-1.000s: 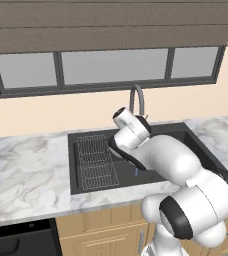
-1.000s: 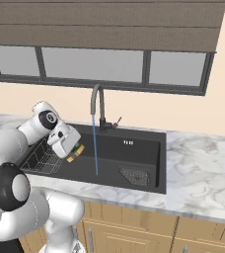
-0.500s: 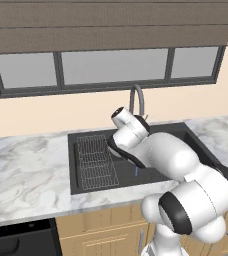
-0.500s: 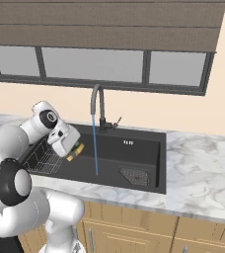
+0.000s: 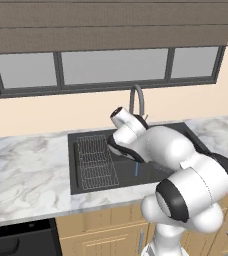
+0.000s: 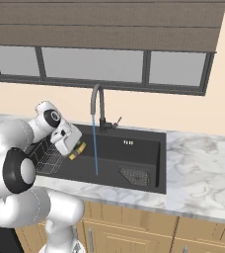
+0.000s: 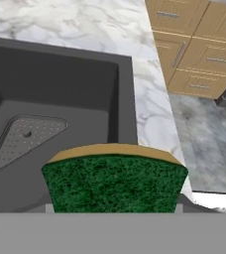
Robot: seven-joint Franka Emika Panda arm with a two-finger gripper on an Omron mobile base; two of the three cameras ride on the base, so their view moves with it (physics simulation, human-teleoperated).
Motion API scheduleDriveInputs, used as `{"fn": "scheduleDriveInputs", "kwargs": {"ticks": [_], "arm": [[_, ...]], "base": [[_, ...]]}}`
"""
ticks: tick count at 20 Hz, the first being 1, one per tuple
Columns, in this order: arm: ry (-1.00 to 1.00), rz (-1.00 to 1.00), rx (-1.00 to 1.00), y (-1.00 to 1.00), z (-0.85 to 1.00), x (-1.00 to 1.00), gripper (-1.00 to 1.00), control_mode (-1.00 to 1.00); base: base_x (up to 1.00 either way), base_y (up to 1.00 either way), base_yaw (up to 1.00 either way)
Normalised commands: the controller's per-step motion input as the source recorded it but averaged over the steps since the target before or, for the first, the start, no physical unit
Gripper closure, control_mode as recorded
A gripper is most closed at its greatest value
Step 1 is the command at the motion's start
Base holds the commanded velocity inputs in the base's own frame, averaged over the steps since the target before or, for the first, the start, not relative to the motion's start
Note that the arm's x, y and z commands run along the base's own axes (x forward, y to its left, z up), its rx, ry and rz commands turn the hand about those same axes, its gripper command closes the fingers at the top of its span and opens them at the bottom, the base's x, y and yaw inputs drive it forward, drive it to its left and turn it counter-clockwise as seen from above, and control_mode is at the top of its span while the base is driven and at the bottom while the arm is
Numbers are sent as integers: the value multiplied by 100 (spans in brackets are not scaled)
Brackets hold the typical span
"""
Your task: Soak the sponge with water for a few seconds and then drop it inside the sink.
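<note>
The sponge point(image 6: 78, 148), dark green over yellow, is held over the left part of the black sink point(image 6: 144, 148) with my gripper point(image 6: 73, 147) shut on it. The water point(image 6: 93, 143) falls as a thin blue stream from the curved faucet point(image 6: 96, 96), just right of the sponge, with a small gap between them. In the hand view the sponge point(image 7: 114, 182) is close up, with the sink's floor and the drain strainer point(image 7: 27, 135) beyond it. From the left base camera my arm hides the hand, and a short piece of the water point(image 5: 136, 170) shows below the forearm.
A wire grid rack point(image 5: 96, 162) lies in the sink's left half, under my hand. Marble counter point(image 6: 203, 163) surrounds the basin, wooden cabinets point(image 7: 204, 54) stand below it, and a window wall point(image 6: 104, 64) rises behind the faucet.
The hand with the sponge has edged slightly toward the water stream. The stream and the rest of the scene look the same.
</note>
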Motion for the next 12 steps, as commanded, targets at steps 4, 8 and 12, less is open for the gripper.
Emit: {"fn": "scheduleDriveInputs", "kwargs": {"ticks": [4,8,12], "arm": [[0,0,0,0,-6,22,100,-100],[0,0,0,0,-8,24,100,-100],[0,0,0,0,-9,23,100,-100]], "base": [[0,0,0],[0,0,0],[0,0,0]]}}
